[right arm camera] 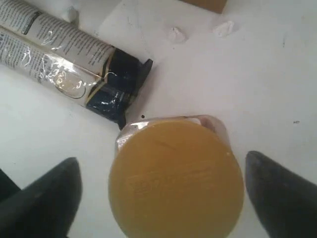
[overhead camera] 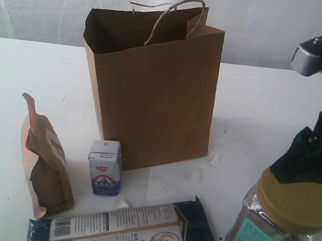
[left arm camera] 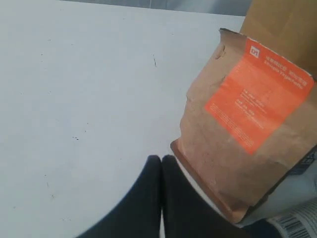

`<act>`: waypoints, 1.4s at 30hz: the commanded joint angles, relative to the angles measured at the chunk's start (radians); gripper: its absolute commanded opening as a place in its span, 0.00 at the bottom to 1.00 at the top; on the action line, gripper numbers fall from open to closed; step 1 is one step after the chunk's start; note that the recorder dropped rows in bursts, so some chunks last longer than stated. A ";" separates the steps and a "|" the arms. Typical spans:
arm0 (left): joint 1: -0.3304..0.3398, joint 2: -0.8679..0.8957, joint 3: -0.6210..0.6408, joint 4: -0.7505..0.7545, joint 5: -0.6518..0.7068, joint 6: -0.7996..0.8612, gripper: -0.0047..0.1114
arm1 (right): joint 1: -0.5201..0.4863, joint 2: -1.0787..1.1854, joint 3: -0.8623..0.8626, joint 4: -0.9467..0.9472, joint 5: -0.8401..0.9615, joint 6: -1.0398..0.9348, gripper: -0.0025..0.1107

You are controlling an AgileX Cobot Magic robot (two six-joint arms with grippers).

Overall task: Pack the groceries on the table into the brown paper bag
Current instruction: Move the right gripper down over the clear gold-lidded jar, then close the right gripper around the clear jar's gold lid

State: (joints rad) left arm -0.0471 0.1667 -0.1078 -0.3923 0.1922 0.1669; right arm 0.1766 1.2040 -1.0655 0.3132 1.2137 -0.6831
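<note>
The brown paper bag (overhead camera: 153,90) stands open and upright at the middle of the table (overhead camera: 25,80). In front of it are the brown pouch (overhead camera: 47,165), the small white-blue carton (overhead camera: 105,168) and the long blue-white packet (overhead camera: 130,228), which lies flat. The big gold-lidded clear jar (overhead camera: 280,223) stands at the front right. My right gripper (right arm camera: 161,159) hangs open just above its gold lid (right arm camera: 176,178), one finger on each side, not touching. My left gripper (left arm camera: 162,163) is shut and empty, raised beside the orange-labelled pouch (left arm camera: 247,124). The dark jar and the yellow-grain bottle are out of view.
Two tiny white scraps (overhead camera: 214,160) (overhead camera: 195,175) lie by the bag's front right corner. The packet's dark end (right arm camera: 119,84) lies close to the jar. A white curtain hangs behind the table.
</note>
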 commanded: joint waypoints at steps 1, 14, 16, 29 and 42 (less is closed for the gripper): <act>-0.006 -0.003 0.006 -0.004 0.012 -0.009 0.04 | 0.043 0.004 -0.003 -0.004 -0.021 -0.013 0.93; -0.006 -0.003 0.006 -0.004 0.009 -0.014 0.04 | 0.083 0.039 0.013 -0.165 -0.035 -0.009 0.94; -0.006 -0.003 0.006 -0.004 0.007 -0.014 0.04 | 0.083 0.046 0.043 -0.089 -0.065 -0.011 0.94; -0.006 -0.003 0.006 -0.008 0.003 -0.014 0.04 | 0.083 0.046 0.144 -0.161 -0.181 -0.031 0.94; -0.006 -0.003 0.006 -0.011 0.003 -0.014 0.04 | 0.083 0.046 0.144 -0.175 -0.297 -0.017 0.94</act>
State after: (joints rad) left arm -0.0471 0.1667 -0.1078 -0.3923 0.1980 0.1614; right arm 0.2589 1.2527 -0.9250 0.1482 0.9306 -0.7079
